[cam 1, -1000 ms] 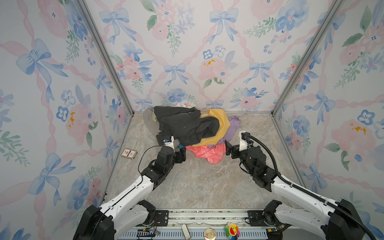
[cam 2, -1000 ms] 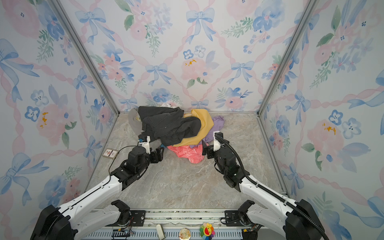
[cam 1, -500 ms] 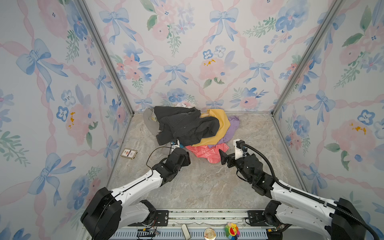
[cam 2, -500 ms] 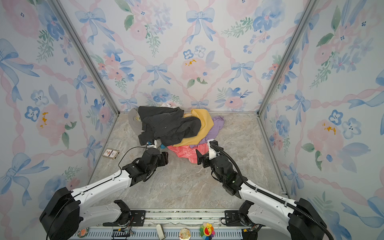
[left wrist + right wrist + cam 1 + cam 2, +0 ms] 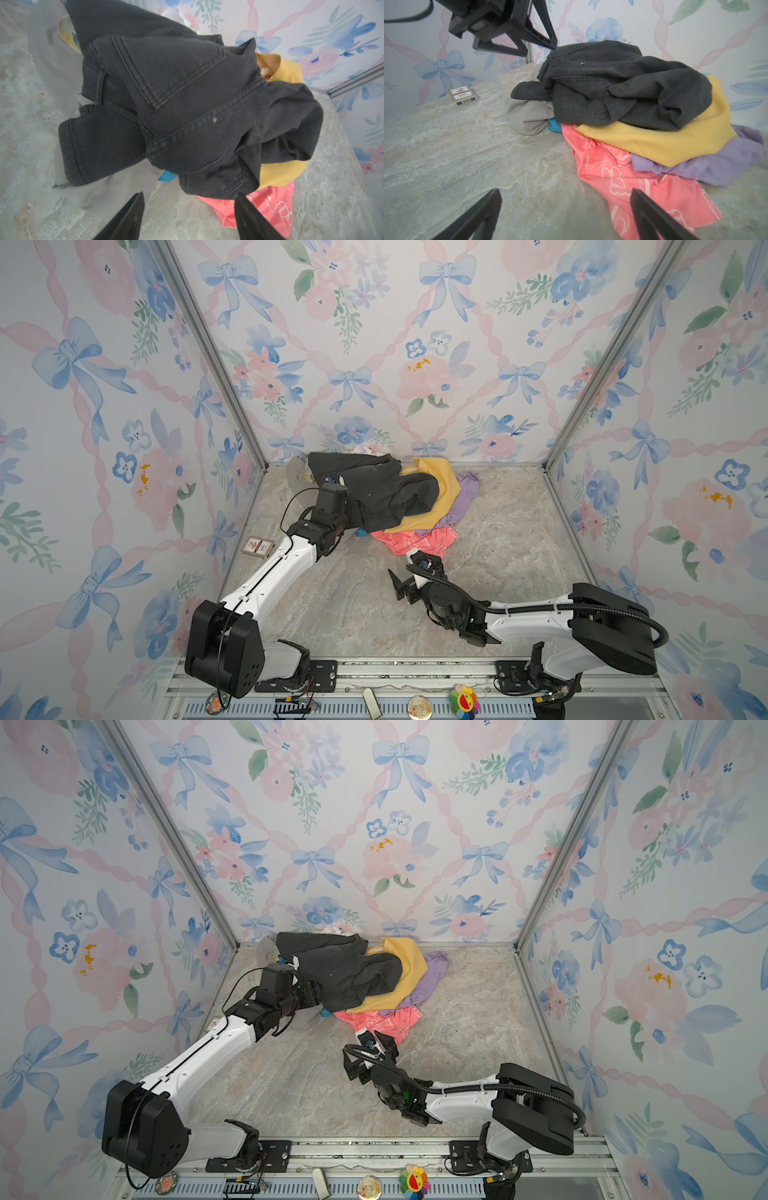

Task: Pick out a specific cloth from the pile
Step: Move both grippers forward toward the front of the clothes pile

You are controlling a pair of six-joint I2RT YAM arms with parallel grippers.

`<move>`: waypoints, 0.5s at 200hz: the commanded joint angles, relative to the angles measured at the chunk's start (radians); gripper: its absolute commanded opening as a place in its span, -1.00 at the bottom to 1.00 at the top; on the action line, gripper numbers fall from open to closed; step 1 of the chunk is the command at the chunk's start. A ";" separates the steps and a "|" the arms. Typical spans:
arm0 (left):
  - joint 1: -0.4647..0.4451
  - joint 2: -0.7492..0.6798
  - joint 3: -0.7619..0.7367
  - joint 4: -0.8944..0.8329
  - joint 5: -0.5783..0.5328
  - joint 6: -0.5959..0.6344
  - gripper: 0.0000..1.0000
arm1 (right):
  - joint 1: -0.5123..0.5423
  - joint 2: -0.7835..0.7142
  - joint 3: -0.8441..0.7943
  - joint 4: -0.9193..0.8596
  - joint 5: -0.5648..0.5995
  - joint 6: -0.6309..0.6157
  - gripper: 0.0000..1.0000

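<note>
Teal cloth (image 5: 167, 176) under pile (image 5: 374, 489); left gripper (image 5: 190, 194) extended toward it, right gripper (image 5: 565, 190) low, both released.

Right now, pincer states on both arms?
Left pincer: open, holding nothing.
Right pincer: open, holding nothing.

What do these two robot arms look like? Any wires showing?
Both the left arm and right arm have smooth white shells with boxy black joints, ending in black wedge-shaped jaws. A thin black cable loops by the left wrist; a ribbed black hose runs along the right arm.
</note>
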State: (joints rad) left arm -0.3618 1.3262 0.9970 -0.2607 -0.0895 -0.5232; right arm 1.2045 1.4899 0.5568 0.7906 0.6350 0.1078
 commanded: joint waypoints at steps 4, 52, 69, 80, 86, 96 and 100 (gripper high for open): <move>-0.033 -0.086 -0.105 -0.049 -0.045 -0.011 0.39 | -0.023 -0.064 0.049 0.010 0.039 0.004 1.00; -0.317 -0.207 -0.306 0.018 -0.356 -0.205 0.35 | -0.133 -0.253 0.011 -0.204 -0.029 0.103 0.99; -0.364 -0.205 -0.396 0.088 -0.399 -0.258 0.34 | -0.188 -0.306 0.010 -0.281 -0.087 0.146 0.99; -0.365 -0.167 -0.402 0.099 -0.396 -0.282 0.30 | -0.217 -0.339 0.015 -0.330 -0.113 0.171 0.99; -0.368 -0.143 -0.398 0.099 -0.395 -0.292 0.29 | -0.229 -0.355 0.014 -0.345 -0.121 0.175 0.99; -0.370 -0.100 -0.385 0.099 -0.398 -0.303 0.28 | -0.244 -0.384 0.011 -0.365 -0.127 0.179 0.99; -0.373 -0.084 -0.378 0.098 -0.404 -0.307 0.27 | -0.248 -0.393 0.011 -0.372 -0.129 0.181 0.99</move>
State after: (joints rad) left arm -0.7261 1.1687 0.6075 -0.2111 -0.4141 -0.7506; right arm 0.9890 1.1507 0.5789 0.5343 0.5571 0.2340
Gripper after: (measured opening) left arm 0.643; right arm 0.995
